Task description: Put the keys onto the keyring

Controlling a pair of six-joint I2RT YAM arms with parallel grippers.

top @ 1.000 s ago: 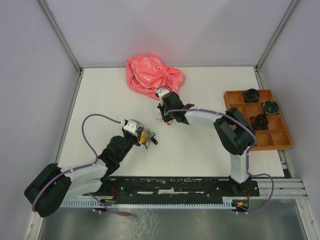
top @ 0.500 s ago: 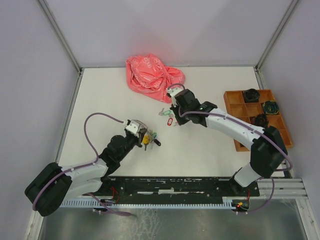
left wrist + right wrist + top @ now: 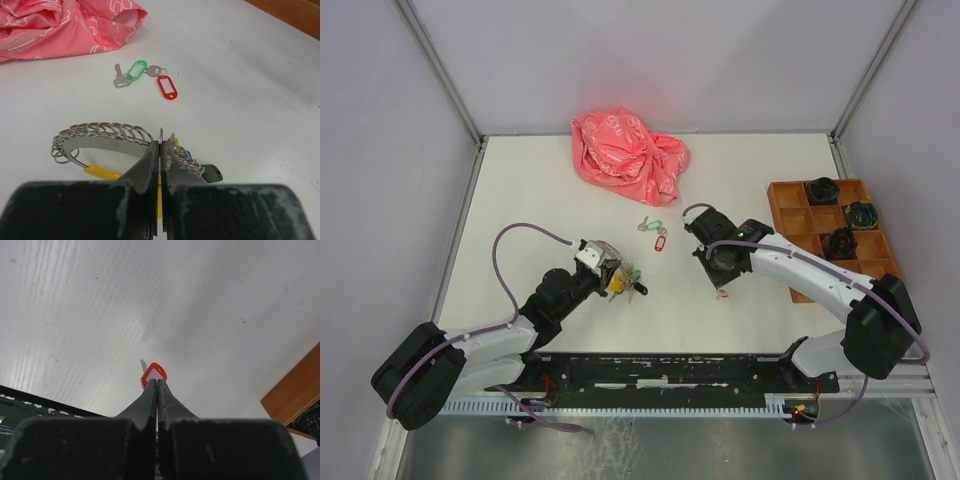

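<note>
My left gripper (image 3: 617, 279) is shut on the thin wire of the keyring (image 3: 102, 134), which carries a bunch of small rings, keys and yellow, blue and green tags (image 3: 628, 281). My right gripper (image 3: 157, 382) is shut on a red-tagged key (image 3: 154, 373) and holds it above the table right of centre; in the top view the right gripper (image 3: 719, 284) points down at the near side. Two more keys lie loose on the table between the arms, one with a green tag (image 3: 136, 70) (image 3: 651, 226) and one with a red tag (image 3: 167, 87) (image 3: 660, 242).
A crumpled pink bag (image 3: 626, 146) (image 3: 60, 25) lies at the back of the table. An orange compartment tray (image 3: 875, 272) holding dark coiled items stands at the right edge, and its corner (image 3: 295, 400) shows in the right wrist view.
My right arm has swung from the loose keys by the pink bag toward the near right, carrying a red-tagged key. My left gripper has shifted slightly right with the keyring.
</note>
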